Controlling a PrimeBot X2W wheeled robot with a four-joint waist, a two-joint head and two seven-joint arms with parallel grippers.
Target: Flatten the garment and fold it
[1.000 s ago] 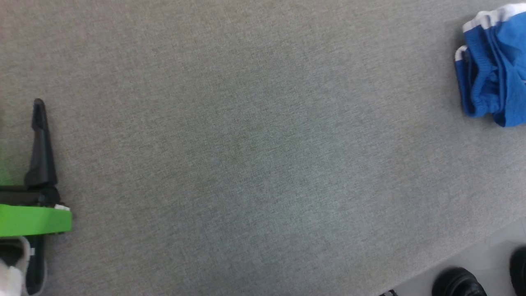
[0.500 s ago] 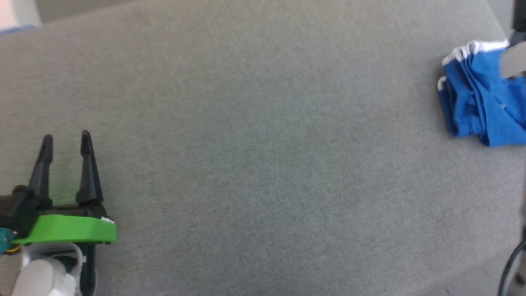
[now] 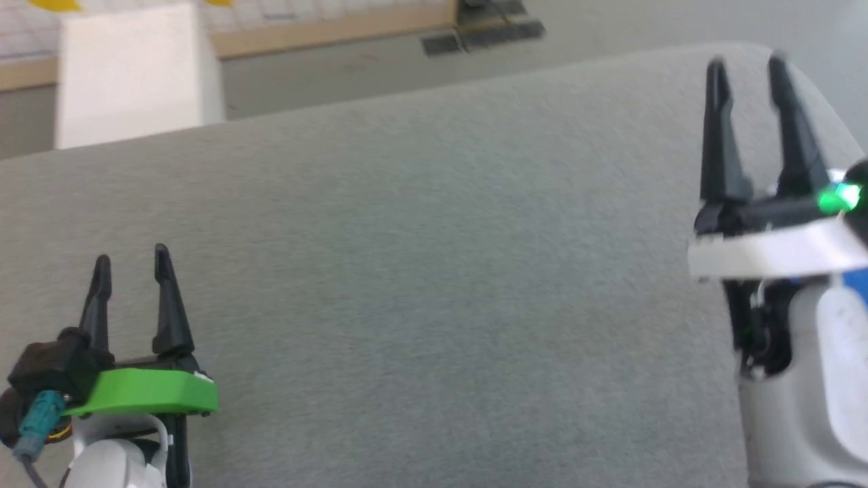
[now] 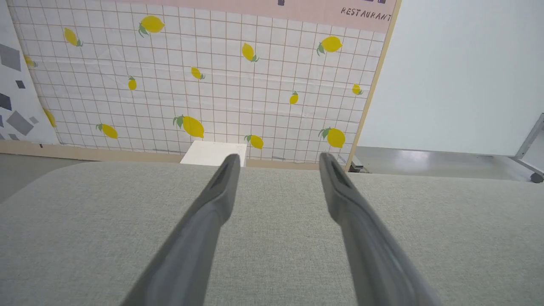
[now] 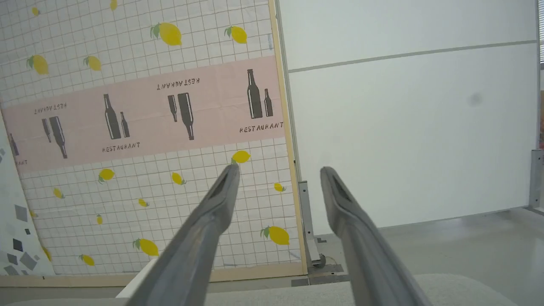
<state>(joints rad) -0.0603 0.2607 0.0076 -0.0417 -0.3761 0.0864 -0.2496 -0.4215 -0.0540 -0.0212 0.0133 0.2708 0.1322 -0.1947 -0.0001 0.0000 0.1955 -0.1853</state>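
The garment is almost wholly hidden; a sliver of bright blue (image 3: 858, 285) shows at the right edge of the head view, behind my right wrist. My left gripper (image 3: 131, 256) is raised at the near left of the grey fabric table (image 3: 434, 271), open, nothing between its fingers. My right gripper (image 3: 746, 62) is raised at the right, fingers pointing toward the table's far edge, open and empty. In the left wrist view the left gripper (image 4: 278, 158) points across bare grey cloth. From the right wrist camera the right gripper (image 5: 280, 169) points at the wall.
A white box (image 3: 135, 74) stands just beyond the table's far edge at the left. Behind it is a lemon-print wall panel (image 4: 212, 85) with a wooden base strip. The table's rounded far right corner (image 3: 807, 74) lies by the right fingers.
The head camera has tilted up, bringing the far edge and wall into view. The right gripper has come into view and now covers most of the blue garment. The left gripper stays open.
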